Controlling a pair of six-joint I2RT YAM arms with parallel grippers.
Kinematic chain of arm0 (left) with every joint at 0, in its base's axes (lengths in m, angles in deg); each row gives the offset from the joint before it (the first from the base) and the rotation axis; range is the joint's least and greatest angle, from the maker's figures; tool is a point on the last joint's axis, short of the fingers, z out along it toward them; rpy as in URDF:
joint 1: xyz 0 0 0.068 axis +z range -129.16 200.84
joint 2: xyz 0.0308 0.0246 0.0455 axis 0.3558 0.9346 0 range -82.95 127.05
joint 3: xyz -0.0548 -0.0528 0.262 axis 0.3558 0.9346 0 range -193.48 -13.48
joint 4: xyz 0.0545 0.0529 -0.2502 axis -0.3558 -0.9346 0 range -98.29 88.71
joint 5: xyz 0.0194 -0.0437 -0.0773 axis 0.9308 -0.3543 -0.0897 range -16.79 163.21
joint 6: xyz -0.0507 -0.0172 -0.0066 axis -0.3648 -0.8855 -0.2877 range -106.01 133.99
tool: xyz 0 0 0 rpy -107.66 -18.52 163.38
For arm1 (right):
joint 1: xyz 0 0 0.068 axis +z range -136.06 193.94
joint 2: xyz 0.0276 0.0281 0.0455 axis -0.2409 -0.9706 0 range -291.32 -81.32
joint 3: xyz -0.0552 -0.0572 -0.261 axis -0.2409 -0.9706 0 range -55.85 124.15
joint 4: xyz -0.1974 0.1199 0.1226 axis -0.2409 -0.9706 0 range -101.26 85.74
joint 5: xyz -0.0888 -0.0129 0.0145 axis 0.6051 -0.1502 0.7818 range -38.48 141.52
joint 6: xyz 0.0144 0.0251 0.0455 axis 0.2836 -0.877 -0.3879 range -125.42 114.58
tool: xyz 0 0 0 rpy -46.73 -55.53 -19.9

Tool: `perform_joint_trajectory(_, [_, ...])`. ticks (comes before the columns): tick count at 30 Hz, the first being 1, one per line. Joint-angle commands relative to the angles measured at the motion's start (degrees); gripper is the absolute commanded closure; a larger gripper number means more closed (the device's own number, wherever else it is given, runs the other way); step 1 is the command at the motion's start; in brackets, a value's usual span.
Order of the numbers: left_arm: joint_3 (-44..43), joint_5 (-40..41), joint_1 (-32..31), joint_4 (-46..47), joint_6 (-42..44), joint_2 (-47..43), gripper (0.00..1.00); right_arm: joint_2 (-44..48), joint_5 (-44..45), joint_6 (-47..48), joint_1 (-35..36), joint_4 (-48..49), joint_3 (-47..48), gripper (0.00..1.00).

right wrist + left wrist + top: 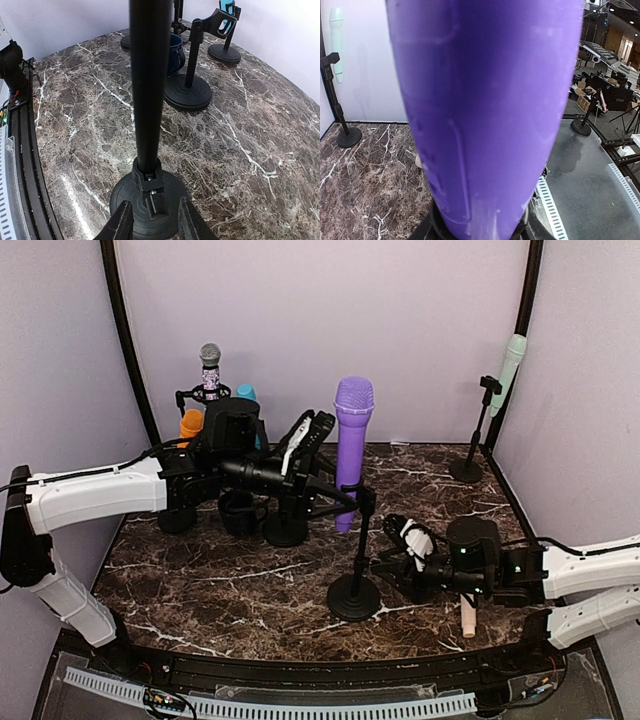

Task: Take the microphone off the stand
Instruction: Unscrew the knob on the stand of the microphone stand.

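While my right gripper [156, 222] straddles stand base [170, 189], fingers spread, not clamped: close there first, pin stand down. My left gripper [320, 428] against purple microphone [352, 455]; grip unclear, can't tell. Microphone upright in centre stand clip, head up, long axis near vertical. Judge: lift straight along axis, no twisting.

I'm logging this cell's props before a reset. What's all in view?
purple mic: one, purple, centre, upright
mint mic: one, pale green, back right
grey mic: one, grey head, back left
orange mic: one, orange, back left
teal mic: one, teal, back left
cylinder: one, cream, front right
mug: one, dark blue, among back-left stands
stands: several, black
table: one, dark marble
left hand: one, black, by the purple mic
right hand: one, black, open at the centre stand's foot
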Motion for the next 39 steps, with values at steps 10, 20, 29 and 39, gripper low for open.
perform_joint_trajectory(10, [-0.6, -2.9, -0.4, -5.1, -2.1, 1.9, 1.00, -2.1, 4.3, 7.5, 0.4, 1.3, 3.2, 0.73])
perform_joint_trajectory(20, [-0.7, -3.3, -0.4, -5.2, -2.0, 2.3, 1.00, -4.8, 3.9, 8.7, 0.4, 2.2, 3.9, 0.78])
perform_joint_trajectory(29, [0.0, -1.7, 0.1, -5.3, -2.0, 1.3, 1.00, -6.5, 3.6, 8.7, 0.4, 0.8, 6.4, 1.00])
perform_joint_trajectory(39, [1.9, -4.7, 3.5, -4.9, -4.8, 0.6, 1.00, -6.3, 10.1, 12.5, 4.1, -1.2, 8.4, 1.00])
